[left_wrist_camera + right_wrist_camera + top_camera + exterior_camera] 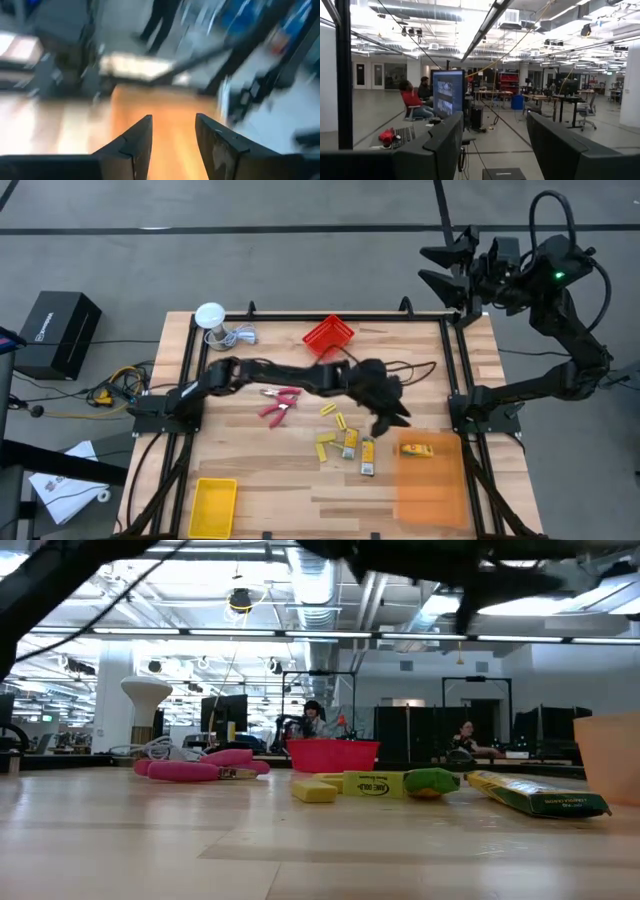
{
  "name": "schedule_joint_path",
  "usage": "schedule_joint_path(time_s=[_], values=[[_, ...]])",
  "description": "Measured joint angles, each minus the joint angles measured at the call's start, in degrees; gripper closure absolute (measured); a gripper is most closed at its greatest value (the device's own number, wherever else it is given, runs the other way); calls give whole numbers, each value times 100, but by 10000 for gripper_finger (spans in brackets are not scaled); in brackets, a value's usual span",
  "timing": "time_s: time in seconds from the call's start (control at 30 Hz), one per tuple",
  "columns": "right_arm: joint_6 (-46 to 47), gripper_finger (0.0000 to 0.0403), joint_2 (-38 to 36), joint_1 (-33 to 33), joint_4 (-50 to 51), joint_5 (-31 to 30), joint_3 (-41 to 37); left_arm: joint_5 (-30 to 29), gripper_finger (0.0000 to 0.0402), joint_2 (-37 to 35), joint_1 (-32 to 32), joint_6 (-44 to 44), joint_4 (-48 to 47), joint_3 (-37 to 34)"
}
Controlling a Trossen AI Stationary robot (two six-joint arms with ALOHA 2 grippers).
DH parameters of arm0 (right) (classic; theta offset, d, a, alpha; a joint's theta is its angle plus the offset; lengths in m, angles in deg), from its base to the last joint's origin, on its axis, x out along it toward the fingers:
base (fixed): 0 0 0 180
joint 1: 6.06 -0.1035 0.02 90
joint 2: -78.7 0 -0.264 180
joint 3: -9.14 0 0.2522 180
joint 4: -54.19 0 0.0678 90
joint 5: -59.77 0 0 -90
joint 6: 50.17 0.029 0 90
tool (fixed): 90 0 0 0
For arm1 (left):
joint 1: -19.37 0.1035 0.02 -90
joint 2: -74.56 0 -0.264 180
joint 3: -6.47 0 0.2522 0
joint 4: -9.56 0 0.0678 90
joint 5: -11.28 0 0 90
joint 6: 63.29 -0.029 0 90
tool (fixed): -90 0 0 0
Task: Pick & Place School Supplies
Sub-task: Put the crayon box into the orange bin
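Your left gripper [395,418] hangs parted and empty beside the translucent orange bin [432,480], where one yellow-orange box [417,450] lies. Right gripper [447,268] waits open beyond the wooden counter [280,470].

A pale wood-grain table [260,480] is seen. A red mesh bin [329,336], a yellow bin [213,506] and a translucent orange bin [432,480] are set on it. Pink-red handles are shown on the scissor-like tool [279,404]. Small yellow boxes [347,442] are marked with green. Both arms are coloured black.
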Motion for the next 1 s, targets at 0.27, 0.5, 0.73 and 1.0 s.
schedule_joint_path(time_s=[0.27,0.5,0.73,1.0], values=[[-47,191,20,-288,-146,0,265,-42,266,-611,259,-701,-3233,-51],[-60,191,7,-526,-234,-14,263,-36,267,-596,193,1677,-3508,-804],[-213,191,9,-686,-130,-17,263,20,267,-596,-10,3071,-3091,-1299],[-298,191,-41,-681,-61,20,263,11,255,-589,-93,4373,-2174,-1920]])
